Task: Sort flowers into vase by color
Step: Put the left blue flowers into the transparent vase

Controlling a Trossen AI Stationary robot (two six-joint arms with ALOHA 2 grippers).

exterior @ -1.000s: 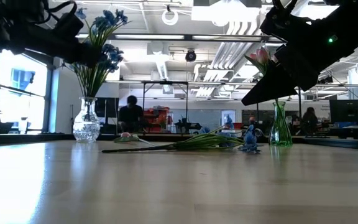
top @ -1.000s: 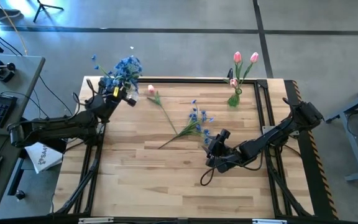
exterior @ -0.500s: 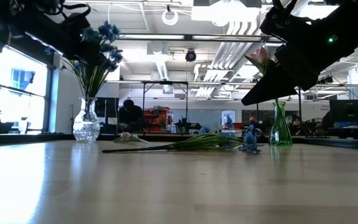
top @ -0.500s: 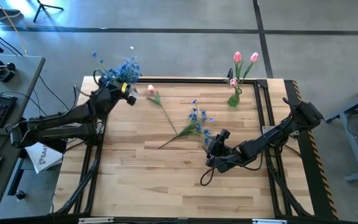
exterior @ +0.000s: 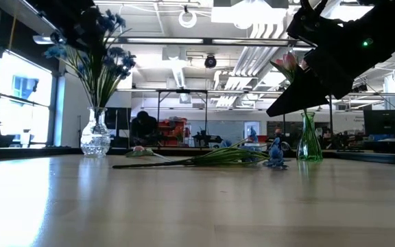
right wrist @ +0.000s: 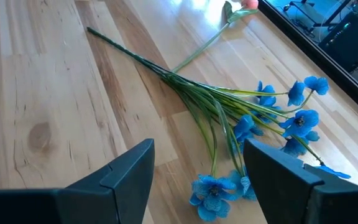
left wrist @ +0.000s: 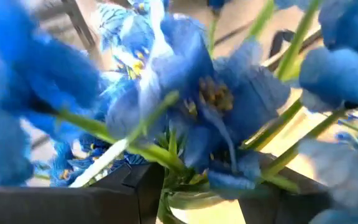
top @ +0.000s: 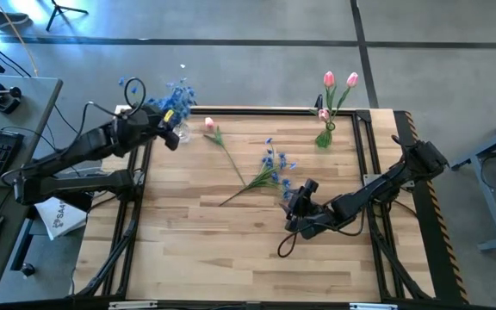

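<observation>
- High view is showing the left gripper (top: 170,131) hovering beside the clear vase (exterior: 95,140)'s blue blossoms (top: 176,93); I cannot tell its grip.
- Right gripper (top: 294,205) is waiting released near the loose blue flowers (right wrist: 263,118).

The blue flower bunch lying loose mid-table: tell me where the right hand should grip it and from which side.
Grip the blue flower bunch on its gathered green stems, short of the blossoms, coming down from above. It lies flat on the table, so only a top approach probably fits. The stems are narrow where they bundle; the heads fan out wide. The open right hand sits just beside the blossoms. Avoid the pink tulip, whose stem crosses there.
</observation>
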